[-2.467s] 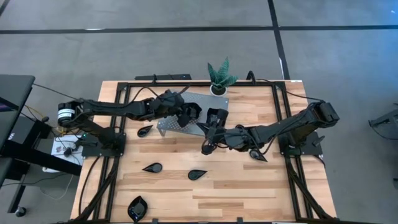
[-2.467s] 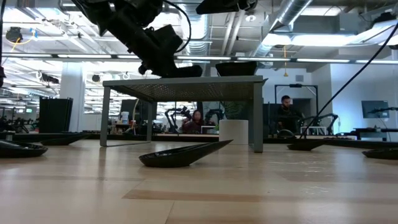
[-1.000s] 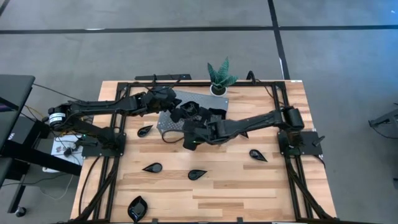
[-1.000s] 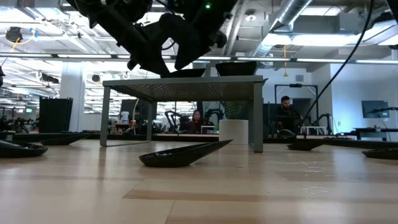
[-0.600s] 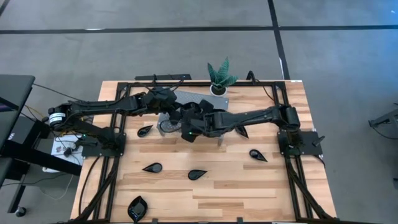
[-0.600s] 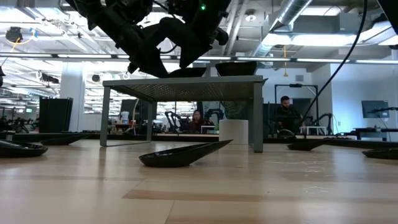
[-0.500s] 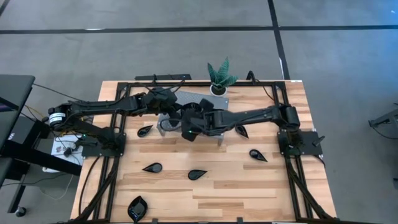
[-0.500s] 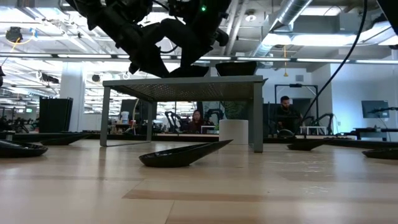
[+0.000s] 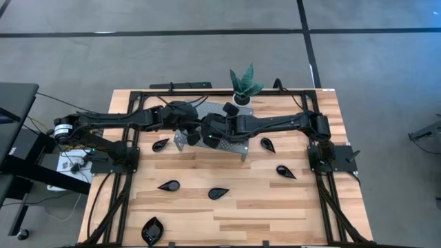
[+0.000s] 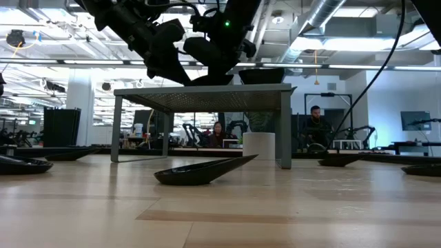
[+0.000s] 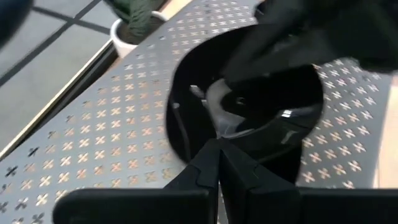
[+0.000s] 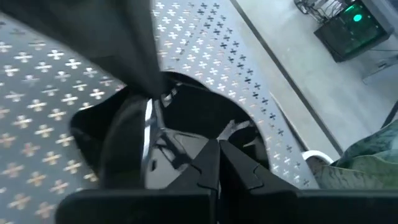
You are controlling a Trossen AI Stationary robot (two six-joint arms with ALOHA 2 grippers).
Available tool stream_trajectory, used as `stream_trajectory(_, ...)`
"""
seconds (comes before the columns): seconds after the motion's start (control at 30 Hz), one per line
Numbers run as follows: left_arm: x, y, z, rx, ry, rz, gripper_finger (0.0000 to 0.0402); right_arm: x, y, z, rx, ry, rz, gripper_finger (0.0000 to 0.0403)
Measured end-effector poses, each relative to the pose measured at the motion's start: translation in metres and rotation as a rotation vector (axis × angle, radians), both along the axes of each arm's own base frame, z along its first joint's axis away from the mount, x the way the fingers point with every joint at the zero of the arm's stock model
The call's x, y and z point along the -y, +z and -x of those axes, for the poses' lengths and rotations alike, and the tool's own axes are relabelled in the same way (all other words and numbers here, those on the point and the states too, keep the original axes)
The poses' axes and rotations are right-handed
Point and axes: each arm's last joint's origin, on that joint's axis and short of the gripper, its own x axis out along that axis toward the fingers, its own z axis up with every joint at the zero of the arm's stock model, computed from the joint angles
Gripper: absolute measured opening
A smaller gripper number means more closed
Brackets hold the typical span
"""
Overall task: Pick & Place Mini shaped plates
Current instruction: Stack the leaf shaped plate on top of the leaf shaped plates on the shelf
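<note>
A round-edged black mini plate (image 11: 186,118) lies on the grey perforated stand (image 9: 238,141). Both grippers meet over it. My left gripper (image 11: 219,148) is shut, its tips at the plate's near rim. From the other side my right gripper (image 12: 217,149) is also shut, its tips down inside the same plate (image 12: 199,106). In the high view the left gripper (image 9: 191,125) and the right gripper (image 9: 207,133) nearly touch and hide this plate. A second plate (image 9: 229,107) sits at the stand's right end. Several more plates lie on the table.
A green potted plant (image 9: 242,84) stands just behind the stand. Loose plates lie at the left (image 9: 160,145), the front left (image 9: 152,229) and the right (image 9: 285,171). In the low view one plate (image 10: 203,172) lies before the stand's legs. People sit far behind the table.
My right arm has swung left and farther over the stand, so its gripper now meets the left gripper above the plate. The left arm has barely moved.
</note>
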Motion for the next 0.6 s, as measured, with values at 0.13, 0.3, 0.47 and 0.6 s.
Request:
stream_trajectory(0.13,0.009,0.0,-0.002,0.002,-0.043,-0.013,0.0006,0.003,0.002,0.0,-0.027,0.018,0.029,0.0)
stream_trajectory(0.3,0.012,0.001,-0.003,0.002,-0.06,-0.015,0.0006,0.0,0.016,0.0,-0.018,0.038,0.011,0.0)
stream_trajectory(0.47,0.003,0.003,-0.003,0.03,-0.039,-0.008,0.0006,-0.017,0.059,0.008,0.011,0.077,0.059,0.0)
stream_trajectory(0.6,0.003,0.007,-0.006,0.083,-0.055,-0.013,0.0006,-0.032,0.096,0.024,0.027,0.106,0.085,0.0)
